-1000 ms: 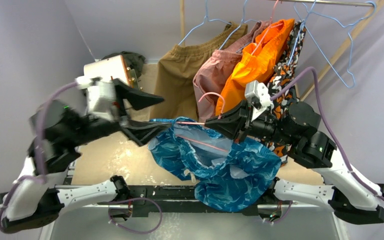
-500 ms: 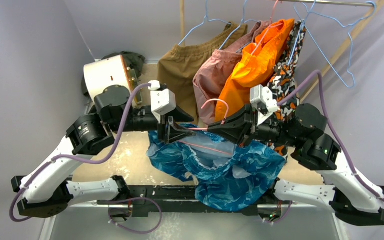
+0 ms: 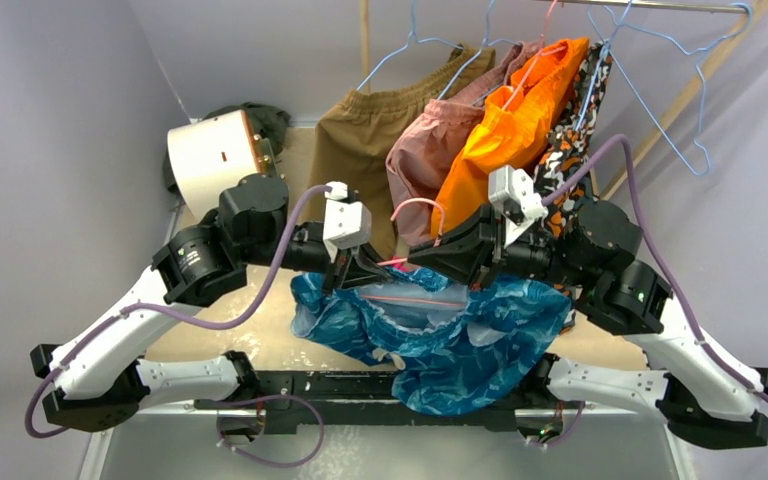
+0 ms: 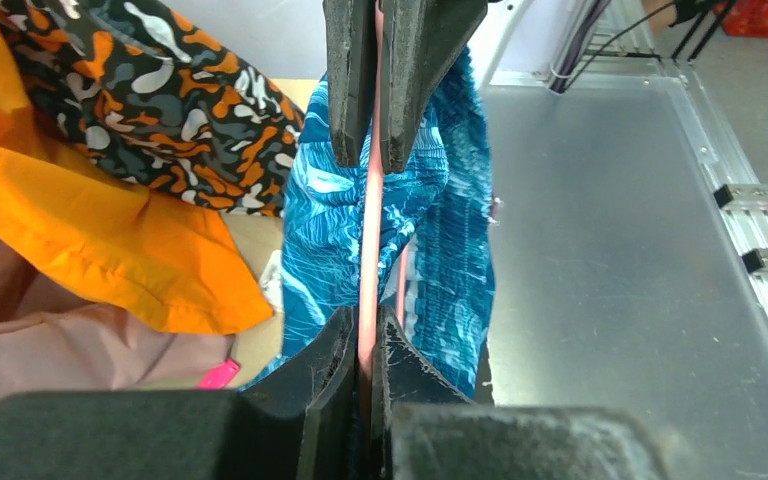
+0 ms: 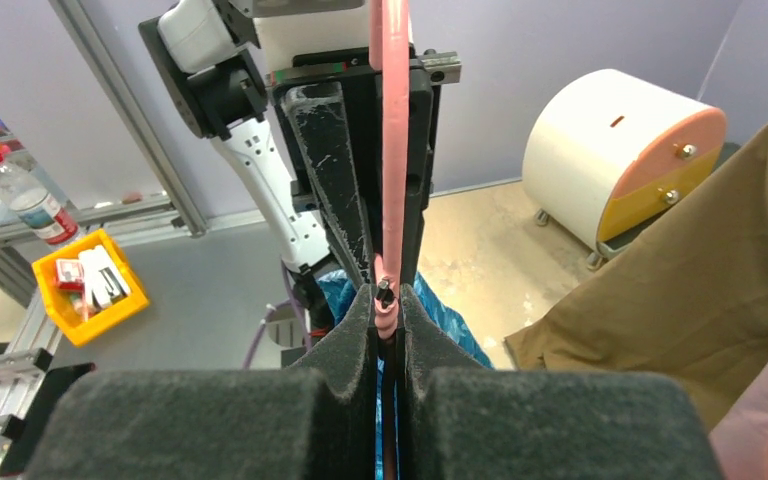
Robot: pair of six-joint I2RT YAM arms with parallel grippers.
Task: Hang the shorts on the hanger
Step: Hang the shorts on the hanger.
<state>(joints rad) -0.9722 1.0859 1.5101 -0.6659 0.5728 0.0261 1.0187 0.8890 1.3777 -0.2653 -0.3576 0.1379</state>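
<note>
While both arms meet over the middle of the table, the shiny blue-and-teal shorts (image 3: 440,340) with their wavy print hang in a loose bundle just above the arm bases. They drape from the thin pink-red wire hanger (image 3: 415,299), whose lower bar crosses the open waistband. On that showing the main step looks nearly done: the garment rides on the wire. It sags unevenly, though, and whether the bar passes cleanly through the waist cannot be told. What seems left is to settle the cloth and let go.

Just above the shorts, the left gripper (image 3: 358,268) and the right gripper (image 3: 422,256) face each other tip to tip. Each is pinched narrow on the hanger's upper wire, below its curved hook. Farther back stand a white cylindrical drum (image 3: 210,150), plain brown shorts (image 3: 360,150) on a light blue wire hanger and bright orange shorts (image 3: 515,120) on a pink one.

Only the overhead view takes in the whole garment and the hook. The left wrist view adds the close grip, with the pink wire squeezed between its foam pads and running straight into the opposing fingers, the blue cloth hanging beyond. The right wrist view confirms the same clamp from the other side, and shows the drum's pink-and-yellow end face.
</note>
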